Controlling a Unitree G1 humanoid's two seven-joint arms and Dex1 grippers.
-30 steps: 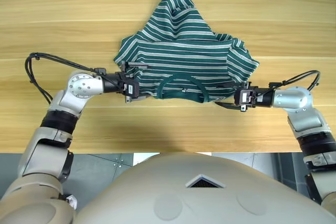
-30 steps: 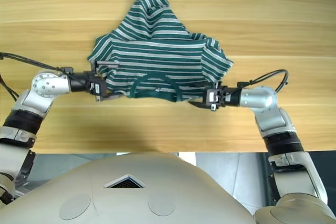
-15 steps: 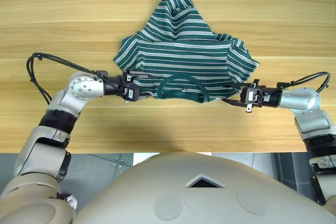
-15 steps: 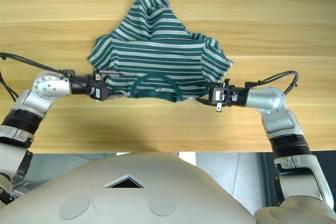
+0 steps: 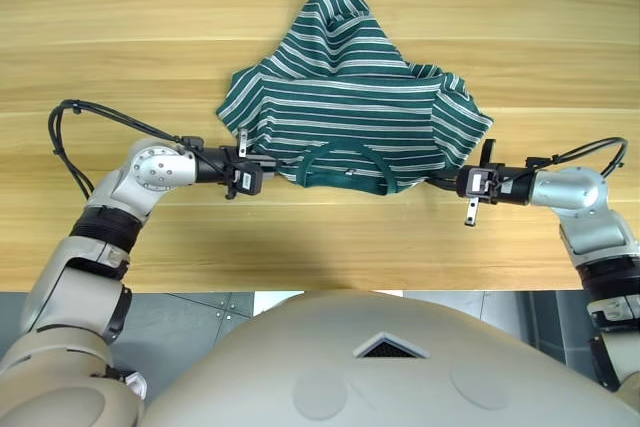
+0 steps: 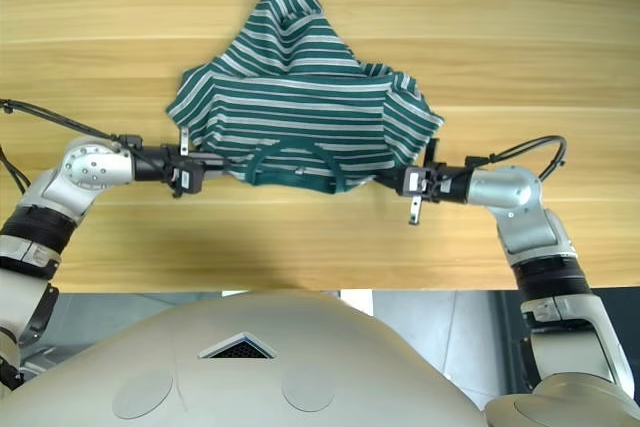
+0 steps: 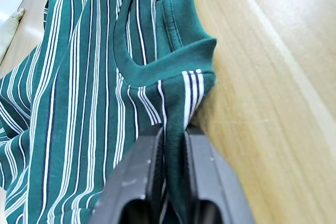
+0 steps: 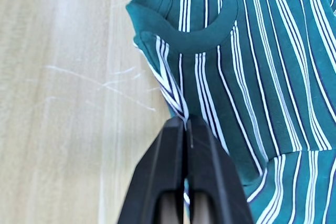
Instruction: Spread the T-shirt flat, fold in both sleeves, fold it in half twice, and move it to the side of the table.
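A green T-shirt with white stripes lies bunched on the wooden table, its collar toward the near edge. My left gripper is shut on the shirt's near edge just left of the collar, with the fabric pinched between its fingers. My right gripper is shut on the near edge right of the collar. In the right wrist view its black fingers clamp a striped fold beside the collar. Both sleeves show at the shirt's left and right sides.
The table's near edge runs just behind both arms, with grey floor below it. Bare wood stretches left, right and beyond the shirt.
The grippers have drawn slightly outward along the shirt's near edge. The left gripper's fingers, spread a second ago, now pinch the fabric.
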